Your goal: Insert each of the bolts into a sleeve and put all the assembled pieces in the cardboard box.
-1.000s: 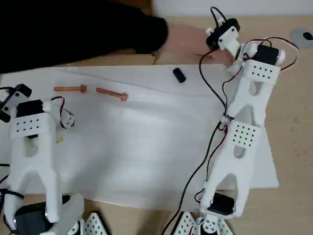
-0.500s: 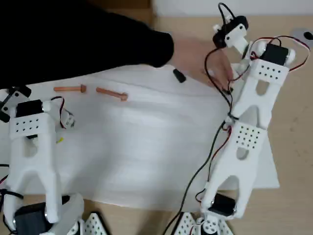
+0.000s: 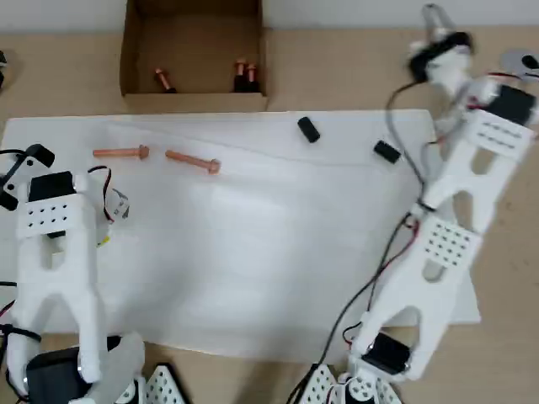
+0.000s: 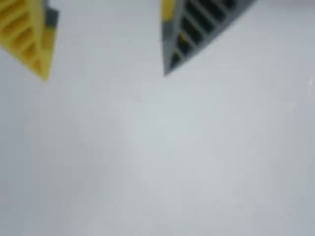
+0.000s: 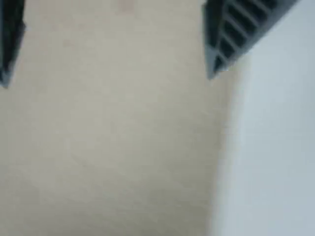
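Two orange bolts (image 3: 120, 152) (image 3: 193, 162) lie on the white mat (image 3: 253, 244) toward its far left. Two black sleeves (image 3: 308, 130) (image 3: 386, 151) rest near the mat's far edge, right of centre. The cardboard box (image 3: 130, 50) at the back holds three bolts fitted in sleeves (image 3: 164, 80) (image 3: 245, 74). My left arm (image 3: 50, 215) stands over the mat's left side; its gripper (image 4: 104, 74) is open above bare mat. My right arm (image 3: 488, 143) hangs over the mat's far right corner; its gripper (image 5: 108, 79) is open over the tan table beside the mat's edge.
The tan table (image 3: 354, 76) surrounds the mat. A small grey disc (image 3: 522, 61) lies at the far right edge. Cables run along the right arm (image 3: 379, 269). Both arm bases stand at the near edge.
The person's arm and hand that covered the box have withdrawn. A second sleeve now lies on the mat at the right. The right arm has swung to the right.
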`<state>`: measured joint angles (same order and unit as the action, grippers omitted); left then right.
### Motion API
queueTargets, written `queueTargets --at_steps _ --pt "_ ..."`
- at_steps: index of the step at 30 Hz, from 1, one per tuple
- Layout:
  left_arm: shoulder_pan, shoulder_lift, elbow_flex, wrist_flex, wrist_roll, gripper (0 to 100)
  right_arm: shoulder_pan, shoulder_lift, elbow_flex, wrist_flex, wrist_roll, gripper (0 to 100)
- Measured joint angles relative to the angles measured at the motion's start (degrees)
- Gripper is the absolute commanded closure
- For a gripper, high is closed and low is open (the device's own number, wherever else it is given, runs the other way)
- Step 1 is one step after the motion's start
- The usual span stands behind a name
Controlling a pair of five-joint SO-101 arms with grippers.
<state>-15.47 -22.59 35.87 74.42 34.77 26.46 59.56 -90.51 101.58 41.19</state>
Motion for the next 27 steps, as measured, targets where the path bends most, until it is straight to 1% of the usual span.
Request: queueTargets --at_steps 4,7,12,22,27 --pt "0.0 0.0 0.0 0.0 0.0 83 6.07 -5.71 7.38 0.0 -3.43 71.8" --pt "0.0 0.0 0.0 0.0 0.0 83 8.0 -9.58 14.33 0.0 -5.71 71.7" --pt "0.0 0.0 0.0 0.0 0.0 83 8.18 -12.22 23.03 0.0 -7.03 71.7" --pt "0.0 0.0 0.0 0.0 0.0 83 8.18 -13.89 20.75 0.0 -6.15 71.7" --pt "0.0 0.0 0.0 0.0 0.0 83 8.18 -23.03 25.67 0.0 -5.71 71.7"
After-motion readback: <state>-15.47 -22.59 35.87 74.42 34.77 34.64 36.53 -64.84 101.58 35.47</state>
